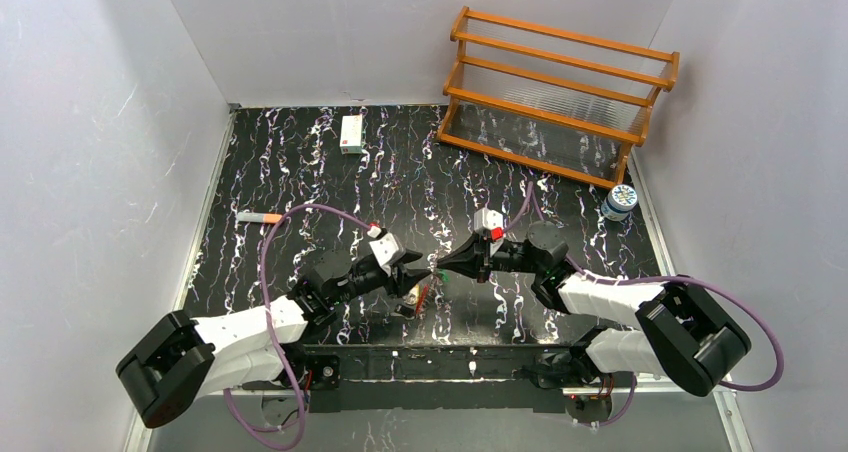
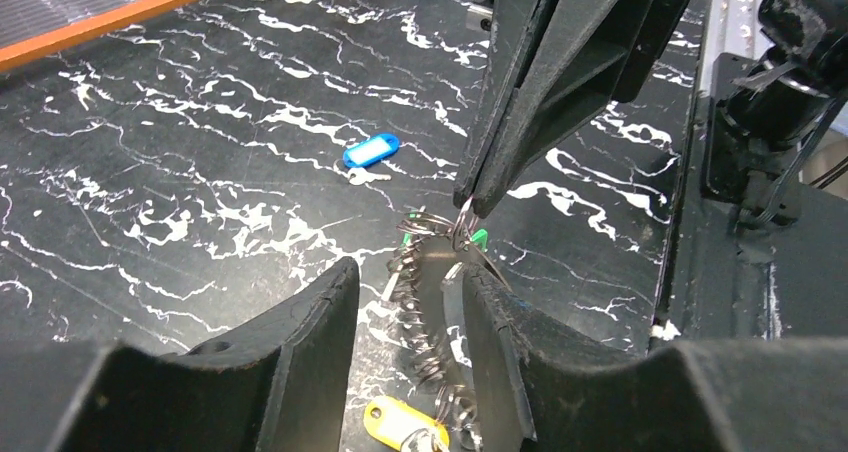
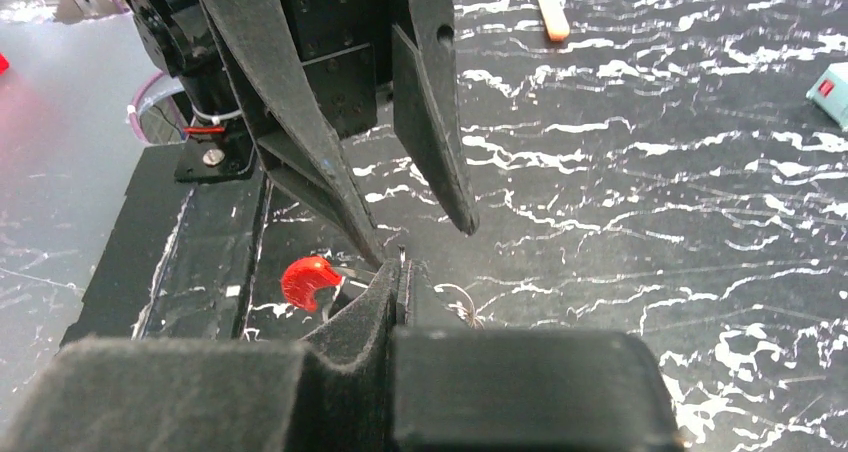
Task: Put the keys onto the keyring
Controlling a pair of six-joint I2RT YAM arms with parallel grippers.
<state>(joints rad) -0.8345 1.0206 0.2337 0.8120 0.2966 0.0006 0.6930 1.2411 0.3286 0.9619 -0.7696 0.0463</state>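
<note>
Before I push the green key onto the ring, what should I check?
1. Right gripper grips the green key: ok, shut at its small metal loop.
2. Left gripper clamps the keyring: cannot tell; its fingers stand apart with the keyring between them.
3. Green key at the keyring: ok, right beside it.
4. Green key threaded on: cannot tell.
5. Keyring's opening found: cannot tell; only the red piece, metal coil and rings show.
6. Blue key out of the way: ok, lying apart on the table.
</note>
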